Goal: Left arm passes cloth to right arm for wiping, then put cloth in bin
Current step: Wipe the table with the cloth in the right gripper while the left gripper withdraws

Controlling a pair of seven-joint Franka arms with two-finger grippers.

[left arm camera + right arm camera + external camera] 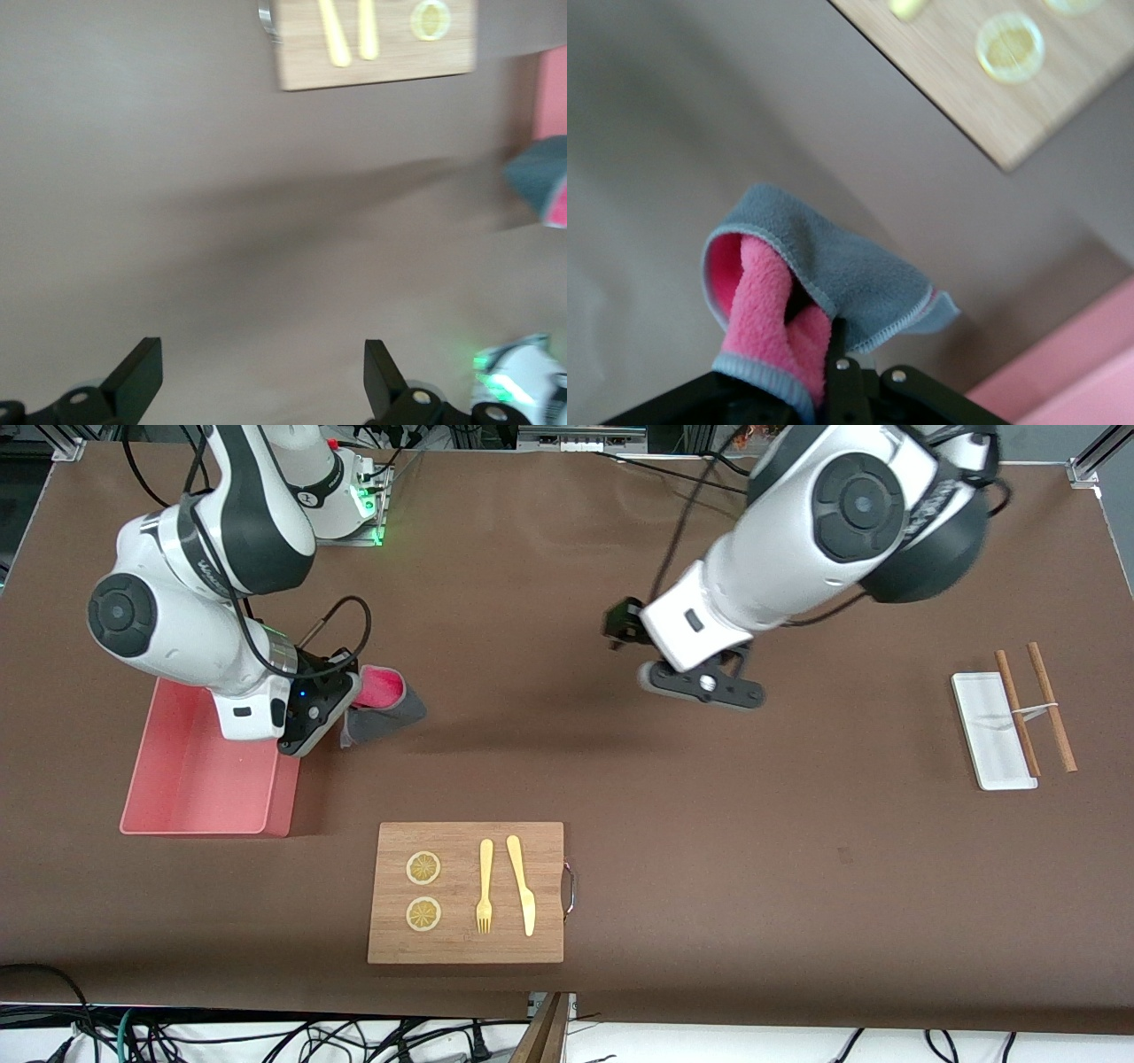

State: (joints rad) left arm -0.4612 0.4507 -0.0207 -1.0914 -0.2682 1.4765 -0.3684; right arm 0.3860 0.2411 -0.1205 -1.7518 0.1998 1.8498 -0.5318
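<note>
My right gripper (347, 704) is shut on the cloth (383, 700), a floppy rag, grey outside and crimson-pink inside, held above the table just beside the bin's end nearer the table's middle. The cloth hangs folded from the fingers in the right wrist view (806, 292). The bin (199, 779), a pink tub, stands at the right arm's end of the table, partly under the right arm. My left gripper (704, 685) is open and empty, over the middle of the table; its fingertips (142, 376) stand wide apart above bare brown cloth.
A wooden board (467, 892) with two lemon slices, a yellow fork and a knife lies near the front edge. A small white tray (990, 731) with two brown chopsticks lies at the left arm's end.
</note>
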